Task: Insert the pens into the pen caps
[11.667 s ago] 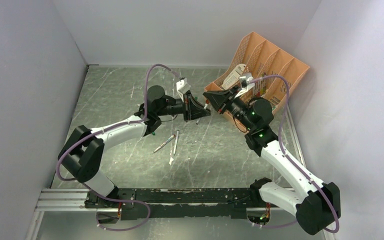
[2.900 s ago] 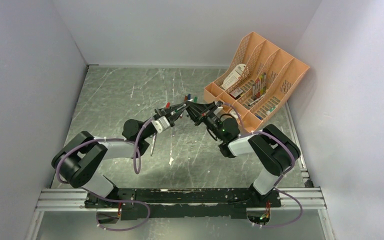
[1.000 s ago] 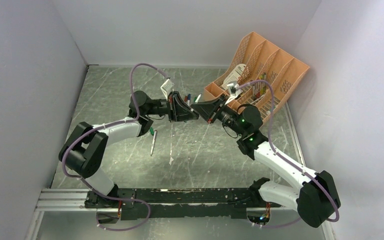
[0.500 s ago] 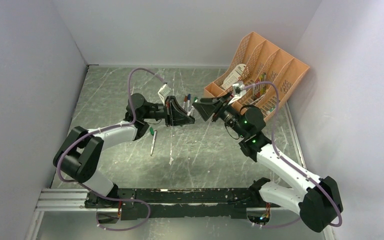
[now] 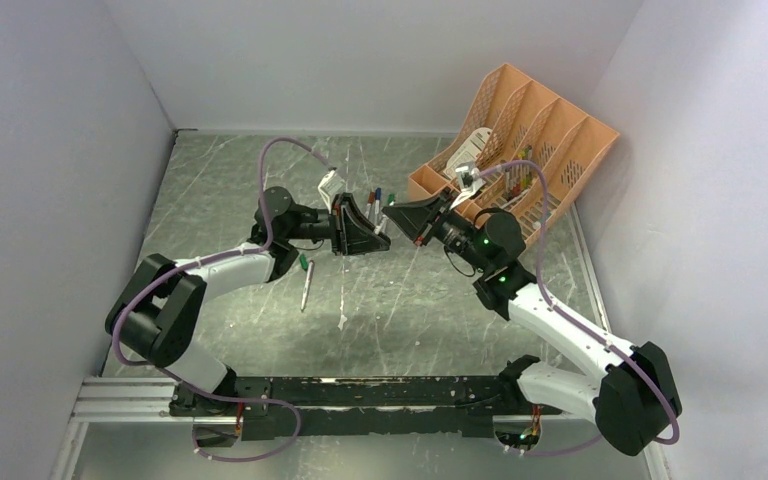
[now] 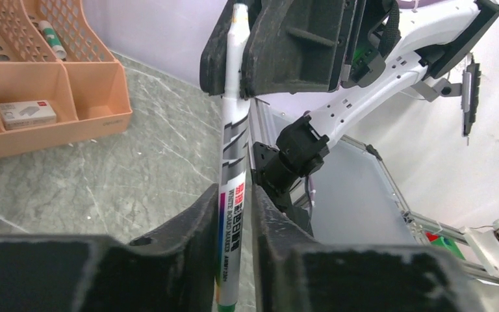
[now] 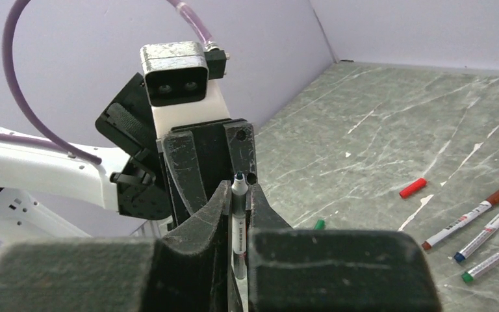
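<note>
From the top camera we see the left gripper (image 5: 378, 241) and the right gripper (image 5: 391, 210) meeting tip to tip above the middle of the table (image 5: 220, 190). Just beyond them, on the far side, three capped pens (image 5: 374, 204) lie side by side. We judge these to be finished. Nearer and to the left, a loose pen (image 5: 305, 291) lies alone with a small green piece (image 5: 302, 263) at its far end, so there is work left there.

In the left wrist view, one pen (image 6: 232, 188) runs between the left fingers (image 6: 191, 224) and up into the right gripper. The fingers stand close on both sides of the barrel, but we cannot tell whether they press it or only flank it. Its lower end is green. Whether a cap sits there, we cannot say.

In the right wrist view, the right fingers (image 7: 195, 224) are pressed together on this same pen. On the table a red cap (image 7: 412, 188) lies without a pen, apart from the capped ones. We judge the task to be about halfway: three done, one in hand, at least one waiting.
</note>
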`<action>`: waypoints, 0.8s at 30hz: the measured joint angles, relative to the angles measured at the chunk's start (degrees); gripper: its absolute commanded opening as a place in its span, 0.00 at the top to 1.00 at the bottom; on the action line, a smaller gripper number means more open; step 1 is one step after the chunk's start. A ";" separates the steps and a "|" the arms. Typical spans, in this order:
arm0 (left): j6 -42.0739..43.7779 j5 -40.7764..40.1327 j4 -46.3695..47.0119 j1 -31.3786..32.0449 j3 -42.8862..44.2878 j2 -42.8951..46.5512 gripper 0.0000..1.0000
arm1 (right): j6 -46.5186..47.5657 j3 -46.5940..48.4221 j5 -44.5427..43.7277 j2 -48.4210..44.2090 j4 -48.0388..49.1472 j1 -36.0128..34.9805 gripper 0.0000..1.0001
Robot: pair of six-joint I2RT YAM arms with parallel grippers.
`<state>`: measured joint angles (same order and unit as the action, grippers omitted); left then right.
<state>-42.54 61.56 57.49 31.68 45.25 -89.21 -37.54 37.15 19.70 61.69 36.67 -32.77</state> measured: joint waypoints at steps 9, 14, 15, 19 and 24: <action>-0.79 -0.02 0.13 0.57 1.53 -0.07 0.72 | 0.00 0.00 1.40 0.00 0.09 0.04 1.00; -1.90 0.07 1.05 0.57 2.25 -0.31 0.93 | -0.17 0.00 1.95 0.02 0.83 0.04 1.00; -2.14 0.04 1.42 0.57 2.25 -0.44 0.93 | -0.26 0.00 1.97 0.02 0.85 0.04 1.00; -2.91 -0.17 2.14 0.07 2.21 -0.74 0.93 | -0.72 -0.02 1.42 0.15 0.92 0.04 0.59; -7.61 -6.97 8.39 -6.64 -4.72 -0.28 0.93 | 0.09 -0.57 -2.93 0.87 -0.26 0.00 0.53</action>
<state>-50.15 54.59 65.89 25.04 40.53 -89.49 -37.45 36.58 16.78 62.57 36.40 -32.77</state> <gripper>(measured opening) 0.159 0.462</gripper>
